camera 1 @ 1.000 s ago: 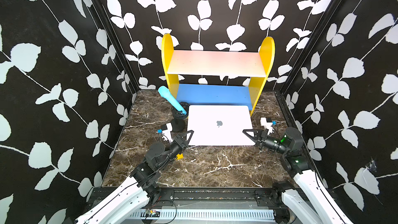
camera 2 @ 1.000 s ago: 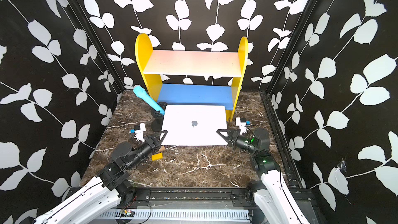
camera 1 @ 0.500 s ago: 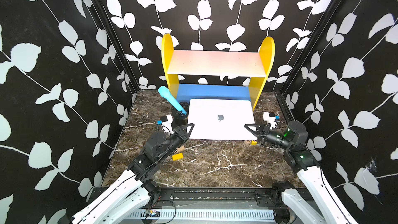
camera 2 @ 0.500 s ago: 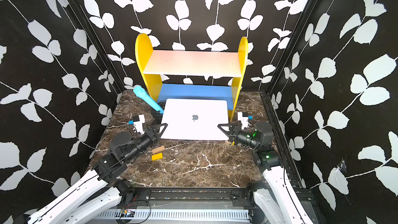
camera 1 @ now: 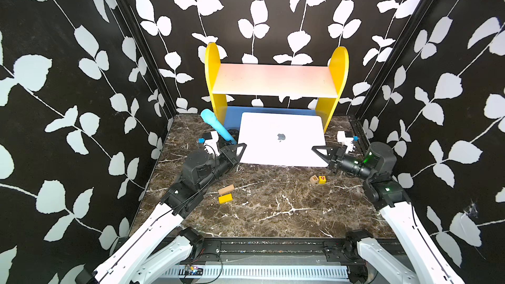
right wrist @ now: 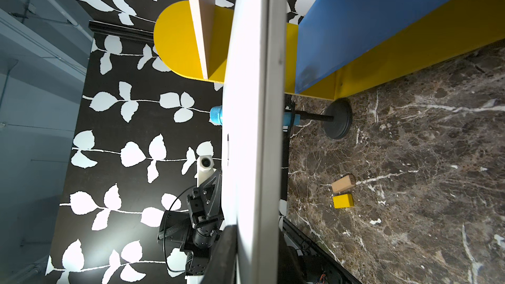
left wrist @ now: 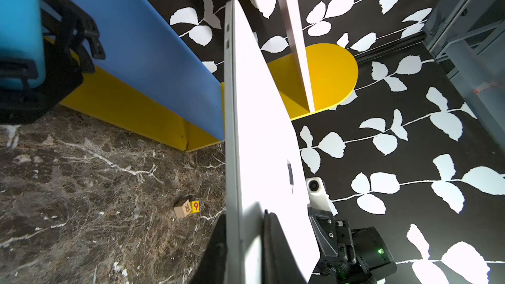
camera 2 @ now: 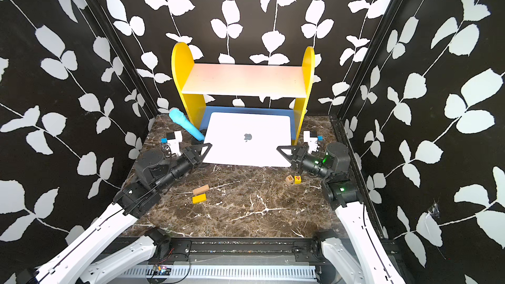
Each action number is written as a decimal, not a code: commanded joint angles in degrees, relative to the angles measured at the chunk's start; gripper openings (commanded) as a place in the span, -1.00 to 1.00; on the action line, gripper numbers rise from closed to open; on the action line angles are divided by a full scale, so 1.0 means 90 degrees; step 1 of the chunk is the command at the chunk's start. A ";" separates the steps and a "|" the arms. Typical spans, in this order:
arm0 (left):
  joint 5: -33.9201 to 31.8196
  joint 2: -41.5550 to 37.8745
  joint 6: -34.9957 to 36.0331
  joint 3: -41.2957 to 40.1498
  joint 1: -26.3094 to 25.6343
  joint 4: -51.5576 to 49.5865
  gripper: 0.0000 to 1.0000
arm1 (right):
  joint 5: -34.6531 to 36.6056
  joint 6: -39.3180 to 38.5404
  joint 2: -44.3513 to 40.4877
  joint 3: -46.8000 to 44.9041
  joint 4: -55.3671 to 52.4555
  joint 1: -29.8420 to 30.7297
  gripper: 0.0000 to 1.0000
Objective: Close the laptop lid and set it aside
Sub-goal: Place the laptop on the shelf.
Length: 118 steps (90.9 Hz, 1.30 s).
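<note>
Laptop [camera 1: 281, 137] edges clamped by left gripper [camera 1: 240, 150] and right gripper [camera 1: 318, 152].

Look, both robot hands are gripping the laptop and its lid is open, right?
Not open. The lid is shut: both top views show its apple logo facing up, and the left wrist view shows the laptop edge-on with no gap between its halves. The left gripper and right gripper do each grip a near corner.

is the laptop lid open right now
No, the lid is folded flat onto the laptop, with the logo side facing up in both top views.
</note>
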 commanded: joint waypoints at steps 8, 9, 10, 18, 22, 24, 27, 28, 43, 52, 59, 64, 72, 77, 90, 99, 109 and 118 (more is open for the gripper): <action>0.0725 0.0318 0.1067 0.0606 -0.0088 0.0164 -1.00 | -0.0278 -0.0784 0.0236 0.0699 0.0385 0.0393 -1.00; 0.0732 0.0336 0.1076 0.0627 -0.0082 0.0170 -1.00 | -0.0269 -0.0783 0.0257 0.0722 0.0386 0.0402 -1.00; 0.0736 0.0349 0.1080 0.0652 -0.0079 0.0172 -1.00 | -0.0264 -0.0782 0.0277 0.0749 0.0386 0.0421 -1.00; 0.0781 0.0443 0.1099 0.0846 -0.0077 0.0210 -1.00 | -0.0217 -0.0813 0.0439 0.0972 0.0403 0.0539 -1.00; 0.0794 0.0480 0.1109 0.0921 -0.0069 0.0223 -1.00 | -0.0189 -0.0826 0.0517 0.1076 0.0400 0.0609 -1.00; 0.0797 0.0502 0.1118 0.0955 -0.0067 0.0223 -1.00 | -0.0171 -0.0827 0.0567 0.1129 0.0399 0.0646 -1.00; 0.0797 0.0514 0.1135 0.1015 -0.0066 0.0224 -1.00 | -0.0151 -0.0843 0.0629 0.1214 0.0402 0.0704 -1.00; 0.0798 0.0521 0.1139 0.1026 -0.0066 0.0219 -1.00 | -0.0141 -0.0847 0.0649 0.1234 0.0399 0.0719 -1.00; 0.0810 0.0688 0.1302 0.1408 0.0026 0.0058 -1.00 | -0.0079 -0.0930 0.1019 0.1709 0.0356 0.0875 -1.00; 0.0829 0.0869 0.1431 0.1707 0.0115 -0.0088 -1.00 | -0.0048 -0.1076 0.1268 0.2040 0.0214 0.0898 -1.00; 0.0921 0.1048 0.1465 0.1912 0.0196 -0.0118 -1.00 | -0.0044 -0.1094 0.1494 0.2259 0.0205 0.0899 -1.00; 0.0996 0.1189 0.1466 0.2055 0.0269 -0.0116 -1.00 | -0.0068 -0.1103 0.1662 0.2432 0.0197 0.0899 -1.00; 0.1144 0.1436 0.1440 0.2292 0.0429 -0.0077 -1.00 | -0.0069 -0.1163 0.1920 0.2740 0.0127 0.0899 -1.00; 0.1252 0.1607 0.1410 0.2431 0.0537 -0.0013 -1.00 | -0.0056 -0.1222 0.2086 0.3064 0.0042 0.0899 -1.00; 0.1500 0.2028 0.1416 0.2844 0.0724 0.0136 -1.00 | -0.0040 -0.1335 0.2523 0.3650 -0.0142 0.0899 -1.00; 0.1600 0.2309 0.1424 0.3178 0.0822 0.0136 -1.00 | 0.0008 -0.1358 0.2795 0.3962 -0.0210 0.0892 -1.00; 0.1667 0.2624 0.1416 0.3548 0.0954 0.0073 -1.00 | 0.0050 -0.1359 0.3075 0.4248 -0.0271 0.0889 -1.00; 0.1761 0.2870 0.1369 0.3833 0.1046 0.0106 -1.00 | 0.0067 -0.1365 0.3281 0.4474 -0.0298 0.0881 -1.00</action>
